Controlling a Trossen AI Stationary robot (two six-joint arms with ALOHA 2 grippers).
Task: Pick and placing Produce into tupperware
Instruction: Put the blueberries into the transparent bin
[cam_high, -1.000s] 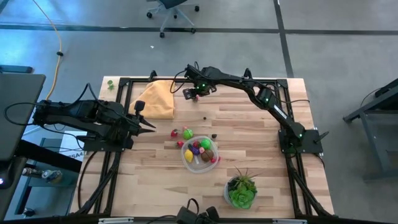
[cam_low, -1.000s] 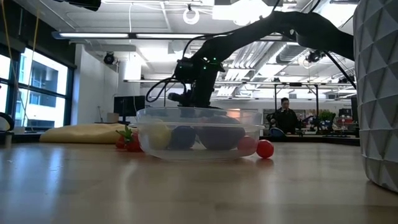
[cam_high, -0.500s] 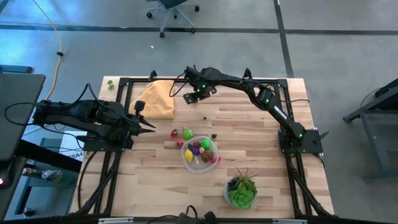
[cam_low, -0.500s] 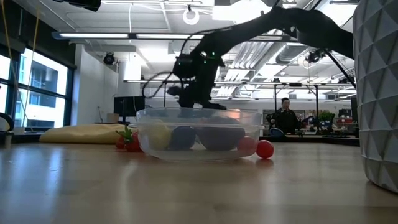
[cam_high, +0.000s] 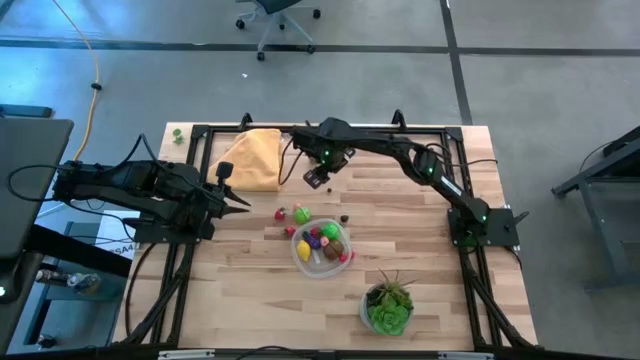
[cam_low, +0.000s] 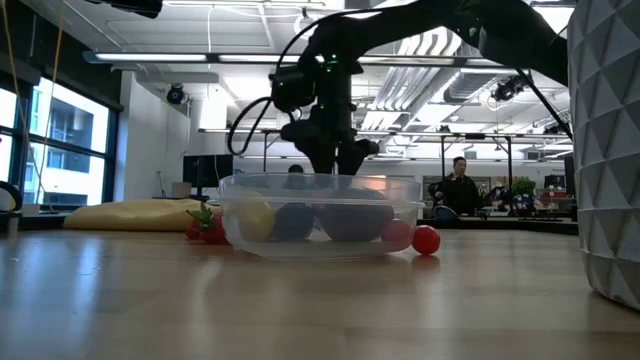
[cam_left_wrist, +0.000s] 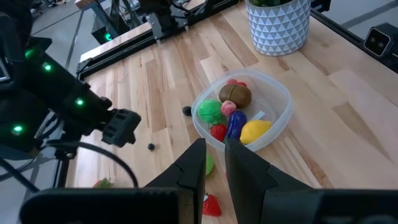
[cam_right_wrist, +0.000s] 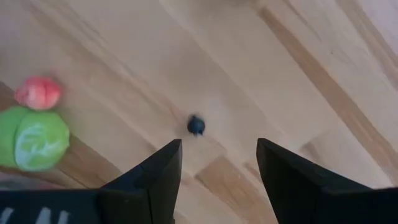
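Note:
The tupperware (cam_high: 322, 262), a round clear container, stands on the wooden table and holds several pieces of produce (cam_left_wrist: 230, 112), red, green, brown, purple and yellow. Loose produce lies beside it: a strawberry (cam_high: 282, 213), a green piece (cam_high: 301, 214) and a tiny dark berry (cam_right_wrist: 196, 125). My right gripper (cam_high: 318, 178) hangs open and empty above that berry, pointing straight down; the berry shows between its fingers (cam_right_wrist: 155, 180) in the right wrist view. My left gripper (cam_high: 243, 203) waits slightly open at the table's left side, holding nothing.
A yellow cloth (cam_high: 252, 158) lies at the far left of the table. A white pot with a green plant (cam_high: 388, 305) stands near the front edge. A red ball (cam_low: 426, 240) and a small dark piece (cam_high: 345, 218) lie by the container. Bare wood lies to the right.
My right gripper has come from the table's far edge toward the near edge, rising a little. It has tipped from slanting to straight down and rolled about its axis. Its fingers have stayed open.

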